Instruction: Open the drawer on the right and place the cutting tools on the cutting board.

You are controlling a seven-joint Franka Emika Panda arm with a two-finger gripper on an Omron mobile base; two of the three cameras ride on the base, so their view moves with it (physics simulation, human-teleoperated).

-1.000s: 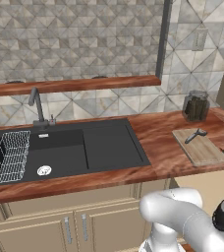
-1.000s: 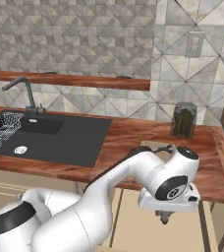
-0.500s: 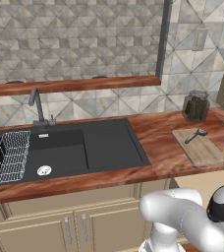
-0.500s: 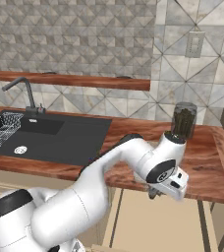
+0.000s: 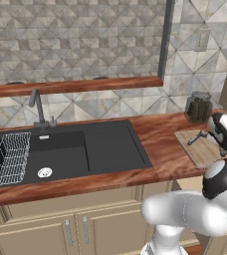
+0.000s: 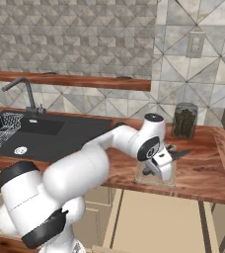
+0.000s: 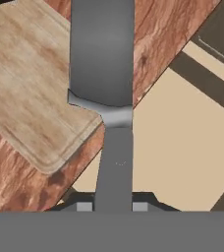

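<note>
My gripper (image 7: 112, 206) is shut on the handle of a grey knife (image 7: 103, 54) with a wide flat blade. The blade hangs over the counter's front edge, beside a corner of the light tan cutting board (image 7: 28, 83). From the right base view, the hand (image 6: 162, 164) hovers over the cutting board (image 6: 159, 179) and the dark blade (image 6: 182, 154) pokes out to the right. A second slim dark-grey tool (image 5: 197, 137) lies on the cutting board (image 5: 201, 152). The drawer (image 6: 154, 217) stands pulled open below the counter, its beige inside (image 7: 182, 138) bare.
A dark glass jar (image 6: 184, 120) stands behind the board by the wall. The black sink (image 5: 80, 152) with a wire rack (image 5: 8, 159) and faucet (image 5: 37, 105) lies to the left. A wooden shelf (image 5: 75, 85) runs along the tiled wall.
The hand has risen from the open drawer below the counter edge to above the board's front, carrying the knife with it.
</note>
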